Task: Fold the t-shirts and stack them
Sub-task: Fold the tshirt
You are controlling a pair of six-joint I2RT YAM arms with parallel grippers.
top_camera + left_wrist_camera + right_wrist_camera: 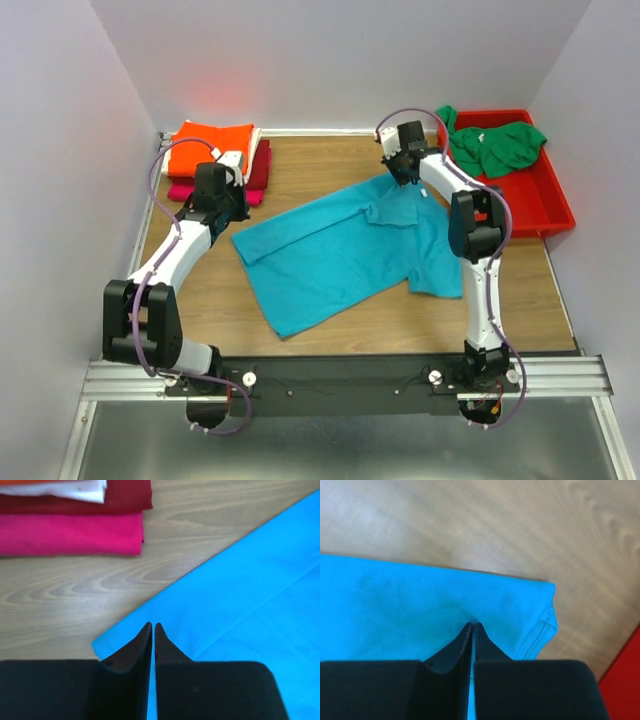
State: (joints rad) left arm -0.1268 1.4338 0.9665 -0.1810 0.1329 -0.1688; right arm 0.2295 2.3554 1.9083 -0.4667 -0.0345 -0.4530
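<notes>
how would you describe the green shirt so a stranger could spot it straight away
On the wooden table, look to the far right edge for the red bin. The green t-shirt lies crumpled inside it, one part draped over the rim. It is the only green garment, and the only one in a bin.

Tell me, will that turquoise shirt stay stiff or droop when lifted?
Probably floppy: the teal t-shirt lies thin and creased, so it would likely sag between the left gripper and right gripper. It looks light; pushing would probably bunch it, not slide it.
</notes>
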